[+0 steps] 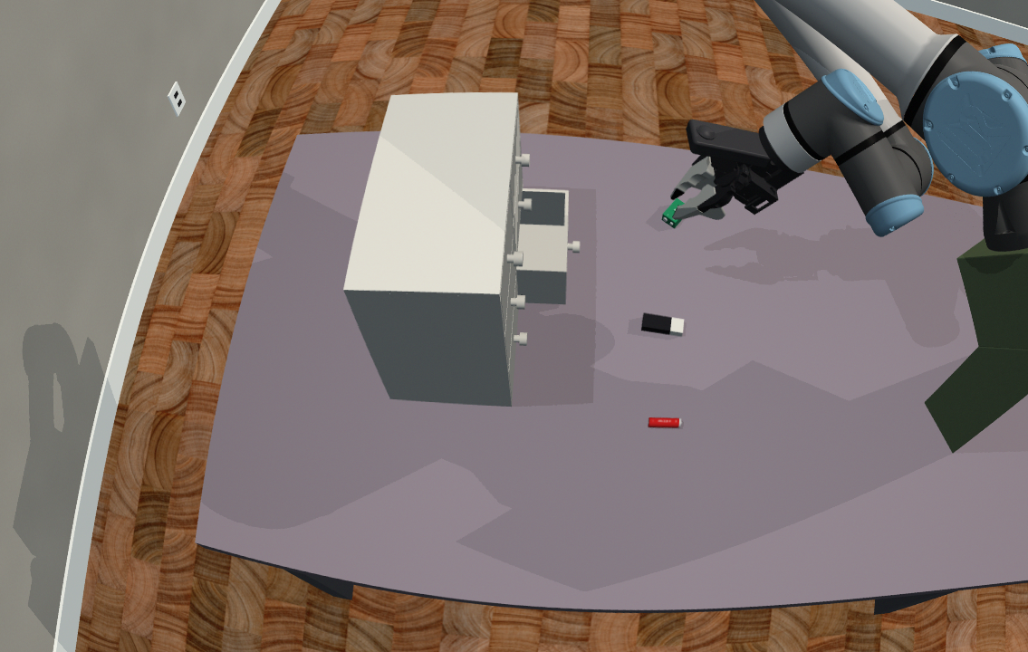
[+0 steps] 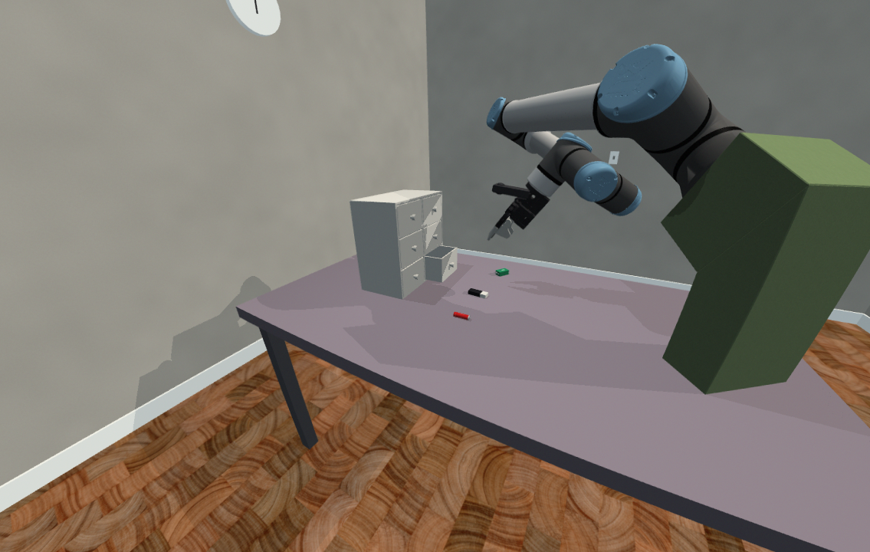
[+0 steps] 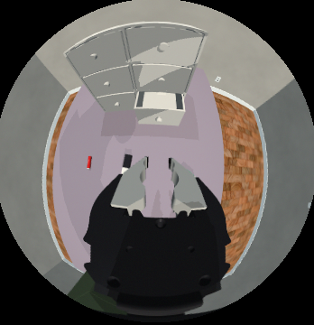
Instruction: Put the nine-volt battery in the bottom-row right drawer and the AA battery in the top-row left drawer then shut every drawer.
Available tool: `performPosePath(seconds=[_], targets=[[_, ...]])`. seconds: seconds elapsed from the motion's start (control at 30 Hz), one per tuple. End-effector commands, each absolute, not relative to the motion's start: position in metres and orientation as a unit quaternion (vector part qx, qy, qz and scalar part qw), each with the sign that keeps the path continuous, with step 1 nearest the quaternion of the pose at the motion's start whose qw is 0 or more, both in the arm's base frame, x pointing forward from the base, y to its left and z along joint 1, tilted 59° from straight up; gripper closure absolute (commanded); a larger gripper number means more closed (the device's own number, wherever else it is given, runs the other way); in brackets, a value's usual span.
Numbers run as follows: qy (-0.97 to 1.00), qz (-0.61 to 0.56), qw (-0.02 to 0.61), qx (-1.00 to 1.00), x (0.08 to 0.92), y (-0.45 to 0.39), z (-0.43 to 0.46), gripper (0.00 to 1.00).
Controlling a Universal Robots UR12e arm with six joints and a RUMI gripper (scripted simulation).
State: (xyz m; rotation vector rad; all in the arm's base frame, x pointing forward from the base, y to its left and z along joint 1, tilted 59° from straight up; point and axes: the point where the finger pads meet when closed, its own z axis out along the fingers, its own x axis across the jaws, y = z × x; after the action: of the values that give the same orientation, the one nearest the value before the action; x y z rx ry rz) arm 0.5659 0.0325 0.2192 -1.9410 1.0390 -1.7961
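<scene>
The white chest (image 1: 436,186) (image 2: 375,247) (image 3: 103,68) stands upright with three rows of two drawers. The right drawer of the bottom row (image 1: 542,287) (image 2: 450,269) (image 3: 148,118) is pulled partly out; its visible inside is empty. The other drawers look shut. The green nine-volt battery (image 1: 670,216) (image 2: 501,272) lies on the table, hidden in the wrist view. The red AA battery (image 1: 663,422) (image 2: 461,315) (image 3: 88,162) lies on the table near the front. My gripper (image 1: 677,206) (image 2: 497,236) (image 3: 158,158) is partly open and empty, high above the table near the nine-volt battery.
A black and white block (image 1: 655,323) (image 2: 475,292) (image 3: 127,161) lies between the two batteries on the table (image 1: 420,519) (image 2: 561,412). The green pedestal (image 1: 1020,300) (image 2: 753,274) carries the arm at the right. A wall stands behind the chest.
</scene>
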Motion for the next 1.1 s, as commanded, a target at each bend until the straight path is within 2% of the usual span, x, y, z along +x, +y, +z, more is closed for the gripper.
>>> performPosePath(seconds=[0.0,1.07], targets=[[0.381,-0.614,0.13,-0.679,0.56,0.034,0.22,0.8],[0.463,-0.554,0.033,-0.691,0.526,0.041,0.224,0.8]])
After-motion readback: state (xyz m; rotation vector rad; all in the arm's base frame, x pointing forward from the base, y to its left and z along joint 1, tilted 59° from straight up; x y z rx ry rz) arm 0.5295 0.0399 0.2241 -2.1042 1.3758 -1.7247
